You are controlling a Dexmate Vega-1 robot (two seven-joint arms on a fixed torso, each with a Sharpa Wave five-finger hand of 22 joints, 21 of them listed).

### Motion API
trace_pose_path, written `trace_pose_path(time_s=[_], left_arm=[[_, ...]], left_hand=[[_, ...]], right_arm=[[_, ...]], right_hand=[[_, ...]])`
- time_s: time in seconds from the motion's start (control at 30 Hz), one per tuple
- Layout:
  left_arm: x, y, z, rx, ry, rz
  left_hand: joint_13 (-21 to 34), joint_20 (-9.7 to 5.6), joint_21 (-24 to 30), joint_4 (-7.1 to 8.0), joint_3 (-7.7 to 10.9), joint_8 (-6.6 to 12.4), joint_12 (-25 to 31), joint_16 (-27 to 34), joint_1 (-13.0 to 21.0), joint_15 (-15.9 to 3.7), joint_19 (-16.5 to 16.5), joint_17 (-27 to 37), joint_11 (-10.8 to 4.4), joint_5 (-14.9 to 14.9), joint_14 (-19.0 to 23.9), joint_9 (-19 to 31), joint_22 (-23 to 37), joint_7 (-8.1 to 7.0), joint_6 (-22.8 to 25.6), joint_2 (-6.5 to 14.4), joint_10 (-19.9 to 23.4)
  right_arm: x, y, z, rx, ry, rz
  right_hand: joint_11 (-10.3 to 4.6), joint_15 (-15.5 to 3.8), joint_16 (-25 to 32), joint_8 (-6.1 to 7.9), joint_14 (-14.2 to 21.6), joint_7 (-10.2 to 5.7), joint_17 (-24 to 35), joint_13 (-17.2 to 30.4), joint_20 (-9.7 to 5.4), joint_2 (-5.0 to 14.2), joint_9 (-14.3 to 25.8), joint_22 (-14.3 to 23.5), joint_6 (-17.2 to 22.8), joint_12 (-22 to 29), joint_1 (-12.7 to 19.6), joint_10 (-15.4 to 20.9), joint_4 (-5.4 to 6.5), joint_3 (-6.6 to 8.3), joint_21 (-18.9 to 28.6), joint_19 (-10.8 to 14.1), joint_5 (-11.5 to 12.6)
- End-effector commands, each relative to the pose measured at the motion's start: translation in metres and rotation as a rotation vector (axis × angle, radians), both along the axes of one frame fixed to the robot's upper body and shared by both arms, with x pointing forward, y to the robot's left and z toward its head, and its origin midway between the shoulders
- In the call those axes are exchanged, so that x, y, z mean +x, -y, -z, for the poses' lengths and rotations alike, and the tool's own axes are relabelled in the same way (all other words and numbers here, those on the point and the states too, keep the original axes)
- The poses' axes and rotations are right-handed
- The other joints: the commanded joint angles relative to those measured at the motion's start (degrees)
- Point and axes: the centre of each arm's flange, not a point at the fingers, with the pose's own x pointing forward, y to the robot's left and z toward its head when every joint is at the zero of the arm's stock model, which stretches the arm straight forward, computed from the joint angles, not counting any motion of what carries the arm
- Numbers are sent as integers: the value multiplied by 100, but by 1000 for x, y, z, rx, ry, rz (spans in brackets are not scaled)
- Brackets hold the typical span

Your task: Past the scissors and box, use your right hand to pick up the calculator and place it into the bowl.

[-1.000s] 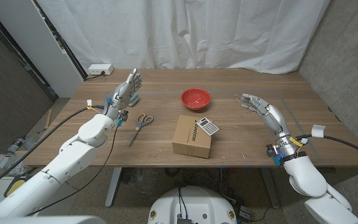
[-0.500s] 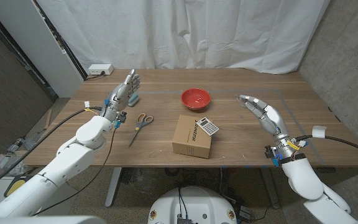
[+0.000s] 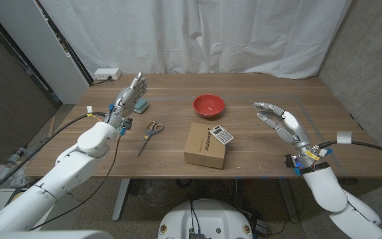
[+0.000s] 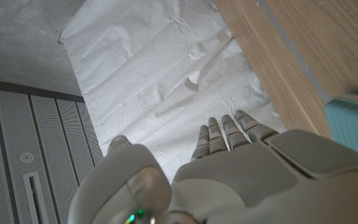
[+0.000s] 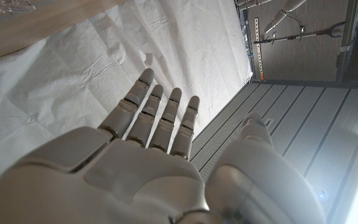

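Right hand (image 3: 278, 118) raised and empty, calculator (image 3: 222, 135) on the box (image 3: 205, 145).
The calculator lies on the box's top at its 1 o'clock corner, the box near the table's (image 3: 257, 156) front middle; the red bowl (image 3: 208, 104) stands at 12 o'clock from the box, apart from it. Scissors (image 3: 150, 131) lie at 9 o'clock from the box, well apart. The right hand hangs over the table at 3 o'clock from the box, fingers (image 5: 157, 112) loosely bent and close together, gripping nothing. The left hand (image 3: 132, 97) stands at 10 o'clock from the scissors, fingers (image 4: 225, 132) straight and slightly apart, also empty, just beside a pale blue block (image 3: 142, 104).
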Motion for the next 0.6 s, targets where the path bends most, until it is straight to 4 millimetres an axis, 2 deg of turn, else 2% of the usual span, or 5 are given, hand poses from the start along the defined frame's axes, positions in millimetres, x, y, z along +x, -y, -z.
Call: trace_pose_path(time_s=[0.03, 0.17, 0.23, 0.33, 0.6], left_arm=[[-5, 0, 1, -10, 4, -16], [-6, 1, 2, -11, 3, -17], [-8, 2, 2, -5, 1, -20], [-10, 1, 0, 3, -5, -26], [-15, 3, 2, -1, -3, -41]], left_hand=[[34, 18, -7, 23, -39, -3, -15, -9, 79, -17, 19, 26, -31, -13, 40, 29, 25, 45, 39, 4, 54], [34, 17, -7, 23, -43, -5, -19, -10, 81, -14, 25, 26, -30, -13, 42, 29, 25, 47, 40, 5, 49], [34, 24, -11, 23, -47, -6, -23, -11, 82, -19, 23, 26, -35, -13, 44, 29, 26, 41, 40, 7, 45], [35, 21, -16, 23, -52, -9, -25, -12, 84, -21, 22, 27, -37, -14, 45, 29, 26, 35, 38, 10, 48], [35, -44, -12, 23, -69, -4, -18, -4, 94, -74, 64, 26, -54, -15, 85, 29, 26, 5, 73, 17, 91]], right_arm=[[-7, 2, 2, -105, 55, 76], [-11, 3, 3, -119, 75, 96], [-11, 4, 3, -126, 80, 103], [-12, 5, 3, -141, 96, 119], [-18, 8, 8, -209, 118, 159]], right_hand=[[-73, -744, -2, -22, 34, -53, 19, 19, -746, 22, 8, 12, 0, -33, 90, 8, -27, 23, -6, 68, 56], [-103, -761, -16, -30, 31, -129, 19, 18, -747, 30, 9, 11, 12, -49, 149, 3, -43, 45, -21, 73, 90], [-251, -797, -29, -21, 51, -217, 17, 15, -755, 14, 9, 8, 92, -64, 249, 26, -74, 71, -48, 80, 144], [-306, -827, -39, -15, 70, -287, 15, 13, -779, -5, 8, 6, 158, -60, 345, 88, -101, 95, -66, 96, 187], [-339, -878, -60, -100, 106, -344, 8, 8, -804, -61, 6, 2, 47, -102, 637, 97, -172, 168, -102, 141, 279]])
